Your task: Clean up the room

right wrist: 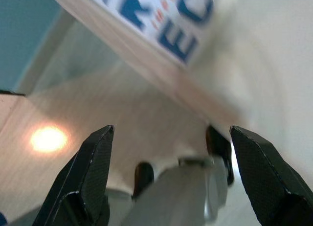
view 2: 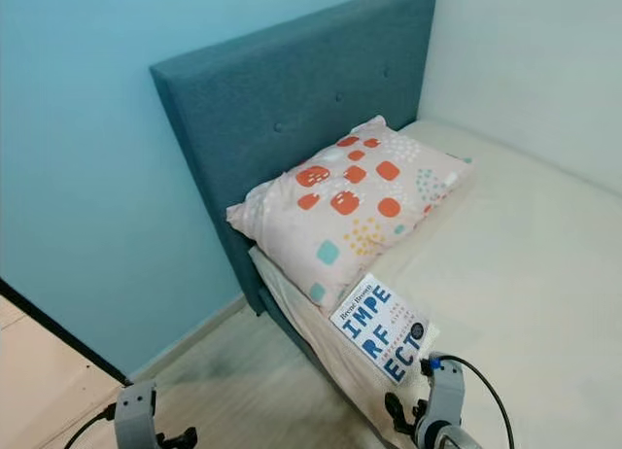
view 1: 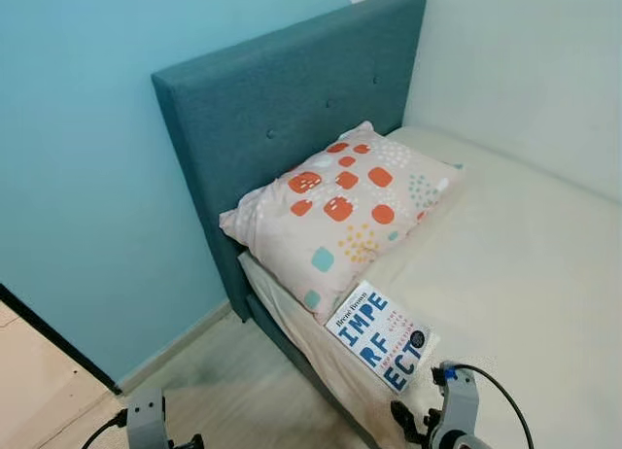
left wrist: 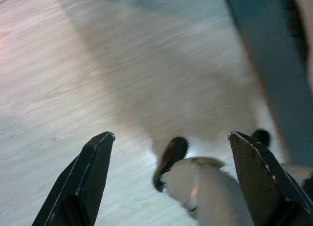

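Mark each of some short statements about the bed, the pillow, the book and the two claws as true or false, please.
1. The book lies on the mattress near its edge, below the pillow. True.
2. The pillow is plain white. False: it has orange, teal and yellow patches.
3. The right claw is shut on the book. False: it is open, its fingers spread, and holds nothing; the book's edge lies ahead of it.
4. The headboard behind the pillow is teal. True.
5. The left claw is open above the wooden floor. True.
6. The book stands upright against the headboard. False: it lies flat, cover up.
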`<state>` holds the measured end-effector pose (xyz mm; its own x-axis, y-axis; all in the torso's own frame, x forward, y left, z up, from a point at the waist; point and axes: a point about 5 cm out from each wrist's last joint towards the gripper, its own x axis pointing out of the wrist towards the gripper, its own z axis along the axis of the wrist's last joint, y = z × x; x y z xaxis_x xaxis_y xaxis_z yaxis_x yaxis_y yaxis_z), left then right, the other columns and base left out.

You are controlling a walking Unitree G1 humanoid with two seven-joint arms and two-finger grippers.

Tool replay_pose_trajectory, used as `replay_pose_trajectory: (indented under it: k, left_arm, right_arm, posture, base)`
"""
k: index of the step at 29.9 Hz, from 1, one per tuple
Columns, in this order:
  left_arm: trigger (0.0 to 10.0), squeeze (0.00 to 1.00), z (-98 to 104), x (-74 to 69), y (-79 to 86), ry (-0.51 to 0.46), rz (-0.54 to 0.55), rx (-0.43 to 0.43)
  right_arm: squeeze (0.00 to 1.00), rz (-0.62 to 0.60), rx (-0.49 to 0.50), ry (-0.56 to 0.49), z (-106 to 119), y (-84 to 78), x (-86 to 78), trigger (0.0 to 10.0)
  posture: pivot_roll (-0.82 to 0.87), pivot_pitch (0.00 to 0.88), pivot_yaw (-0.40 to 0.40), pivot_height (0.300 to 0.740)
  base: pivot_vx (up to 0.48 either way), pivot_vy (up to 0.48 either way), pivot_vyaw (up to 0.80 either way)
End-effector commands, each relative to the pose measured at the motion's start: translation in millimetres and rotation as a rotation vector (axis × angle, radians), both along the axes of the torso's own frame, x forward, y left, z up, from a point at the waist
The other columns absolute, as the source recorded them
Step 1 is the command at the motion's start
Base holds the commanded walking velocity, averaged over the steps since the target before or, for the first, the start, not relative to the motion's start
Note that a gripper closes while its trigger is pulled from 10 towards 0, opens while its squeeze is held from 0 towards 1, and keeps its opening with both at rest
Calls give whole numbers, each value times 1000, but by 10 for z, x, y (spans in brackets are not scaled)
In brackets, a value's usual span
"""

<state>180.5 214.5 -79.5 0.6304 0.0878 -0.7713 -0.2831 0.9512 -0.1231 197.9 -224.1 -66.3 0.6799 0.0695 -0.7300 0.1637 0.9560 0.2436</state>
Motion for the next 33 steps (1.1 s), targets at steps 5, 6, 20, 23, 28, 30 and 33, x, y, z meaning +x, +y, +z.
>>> replay_pose_trajectory:
  k: [5, 6, 20, 23, 28, 30, 33]
  left_arm:
    - [10000, 0, -49, -148, 120, 75, -39, 45]
    - [10000, 0, -53, -159, 125, 81, -49, 52]
    - [10000, 0, -124, -301, 67, 126, -66, 43]
    - [10000, 0, -143, -320, 13, 133, -56, 35]
    - [10000, 0, -151, -296, -55, 138, -38, 16]
    - [10000, 0, -144, -281, -50, 138, -46, 18]
    - [10000, 0, -127, -242, -38, 128, -55, 23]
  right_arm:
    - [0, -69, -72, 225, -252, -39, -496, 10000]
    - [0, -77, -85, 258, -283, -48, -577, 10000]
    - [0, -65, -111, 353, -393, -7, -889, 10000]
    - [0, -70, -126, 362, -391, -69, -932, 10000]
    - [0, -119, -147, 311, -314, -221, -796, 10000]
    - [0, -114, -158, 288, -280, -213, -674, 10000]
    - [0, -106, -158, 239, -217, -184, -478, 10000]
  posture:
    - [-60, 107, 21, 740]
    - [-60, 107, 21, 740]
    - [-79, 111, 28, 740]
    - [-94, 93, 23, 740]
    - [-109, 33, 28, 740]
    - [-128, 8, 40, 740]
    - [-117, 6, 40, 740]
  base:
    - [0, 0, 0]
    - [0, 0, 0]
    - [0, 0, 0]
    - [0, 0, 0]
    - [0, 0, 0]
    - [0, 0, 0]
    - [0, 0, 0]
